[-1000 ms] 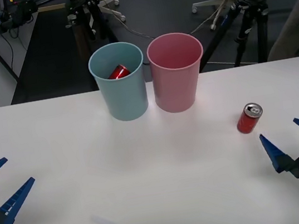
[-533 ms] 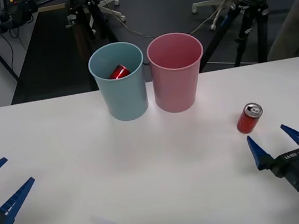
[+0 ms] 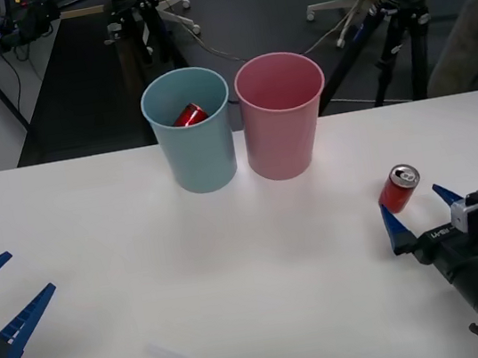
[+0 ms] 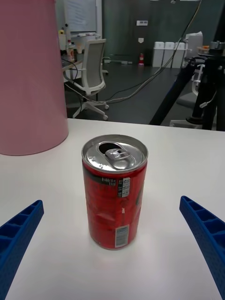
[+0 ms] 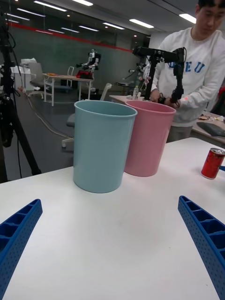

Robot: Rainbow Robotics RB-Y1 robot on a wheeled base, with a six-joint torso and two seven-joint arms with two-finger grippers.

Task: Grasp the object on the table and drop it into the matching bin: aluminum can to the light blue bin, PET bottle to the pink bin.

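- Right hand (image 3: 413, 211) released, fingers spread either side of the can (image 3: 399, 188), not touching yet.
- Can stands upright on the tabletop (image 3: 260, 320), right side, well apart from the bins.
- Grasp, lift and drop into the blue bin (image 3: 191, 132) all remain; another red can (image 3: 189, 114) already lies inside.
- Pink bin (image 3: 283, 116) just beside it.
- Left hand (image 3: 5, 299) idle, released, at the left edge.

The aluminum can (image 4: 115, 197) is showing fine white print in a black band and a pale panel of small lettering low on its red side, but none of it is coming through clearly enough to read. A short white marking is sitting on the black body behind the right gripper (image 3: 411, 203), also too small to make out. Blue letters are showing on a person's white sweatshirt (image 5: 206, 70), seemingly "EU", the rest hidden behind a black stand (image 5: 178, 70).
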